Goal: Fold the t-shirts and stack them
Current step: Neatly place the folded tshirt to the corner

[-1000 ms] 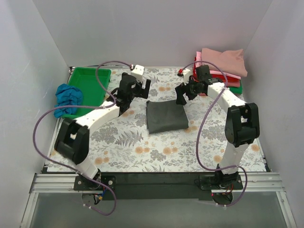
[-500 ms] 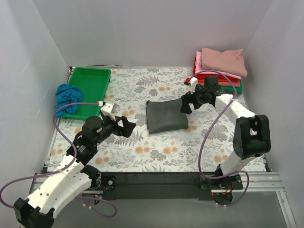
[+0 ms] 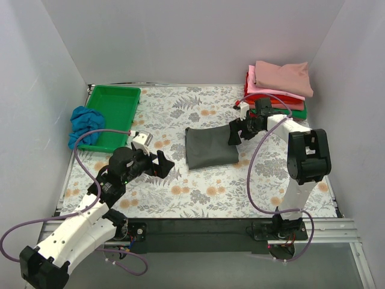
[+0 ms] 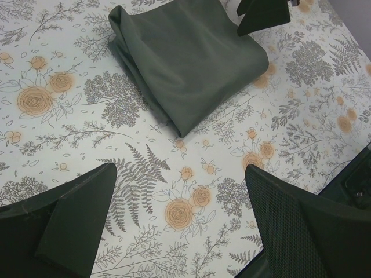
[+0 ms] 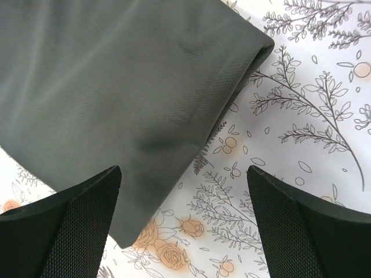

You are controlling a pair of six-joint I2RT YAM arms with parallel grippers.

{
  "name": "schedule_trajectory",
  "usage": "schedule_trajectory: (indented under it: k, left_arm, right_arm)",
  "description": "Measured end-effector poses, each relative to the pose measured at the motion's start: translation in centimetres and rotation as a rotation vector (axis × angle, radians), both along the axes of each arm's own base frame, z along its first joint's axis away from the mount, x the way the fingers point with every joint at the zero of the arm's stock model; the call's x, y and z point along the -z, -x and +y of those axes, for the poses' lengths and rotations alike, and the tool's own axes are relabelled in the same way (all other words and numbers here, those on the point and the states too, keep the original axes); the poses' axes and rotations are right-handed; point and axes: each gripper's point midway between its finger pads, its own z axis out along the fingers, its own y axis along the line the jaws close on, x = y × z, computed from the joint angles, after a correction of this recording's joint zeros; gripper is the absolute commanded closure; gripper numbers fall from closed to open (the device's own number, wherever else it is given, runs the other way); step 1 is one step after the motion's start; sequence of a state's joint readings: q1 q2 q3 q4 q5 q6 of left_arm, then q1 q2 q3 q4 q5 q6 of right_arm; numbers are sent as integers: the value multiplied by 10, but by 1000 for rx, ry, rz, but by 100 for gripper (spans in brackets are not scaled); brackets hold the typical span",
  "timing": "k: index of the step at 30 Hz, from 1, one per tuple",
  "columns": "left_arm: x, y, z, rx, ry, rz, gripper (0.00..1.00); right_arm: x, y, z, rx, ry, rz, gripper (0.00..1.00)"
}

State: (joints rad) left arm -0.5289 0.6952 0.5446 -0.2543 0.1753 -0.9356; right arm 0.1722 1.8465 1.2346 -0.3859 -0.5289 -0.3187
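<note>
Charcoal t-shirt (image 3: 209, 149) sits folded mid-frame. Right gripper (image 3: 234, 133) and left gripper (image 3: 165, 162) gape empty. The right should pinch every layer at the edge.

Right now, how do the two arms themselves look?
The left arm and right arm have white shells and black joint housings. A purple cable loops along each. The jaws are black wedges with fine mesh-textured faces.

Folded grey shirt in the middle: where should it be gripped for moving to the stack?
Probably its right-hand edge, from the right. The dark grey t-shirt lies flat, and that edge looks like a rounded fold beside the open right gripper, so a pinch there should catch all layers.
</note>
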Motion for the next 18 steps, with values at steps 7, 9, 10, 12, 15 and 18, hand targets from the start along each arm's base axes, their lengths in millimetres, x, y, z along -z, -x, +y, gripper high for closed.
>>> schedule_trajectory:
  k: [7,9,10,12,15,18]
  left_arm:
    - [-1,0,0,1,3,-4,8]
    - [-2,1,0,2,3,-5,8]
    - [-2,0,0,1,3,-5,8]
    - [-2,1,0,2,3,-5,8]
    - [-2,1,0,3,4,-6,8]
    - [-4,2,-1,8,9,-11,8]
  right_arm:
    - [19,-24,13,65,-21,89,7]
    - [19,-32,19,68,-34,94,9]
    - [20,-32,23,67,-39,99,10]
    - [19,-29,34,45,-57,107,12]
    - [19,-17,54,3,-78,129,20]
    - [22,-6,71,-35,-92,140,35]
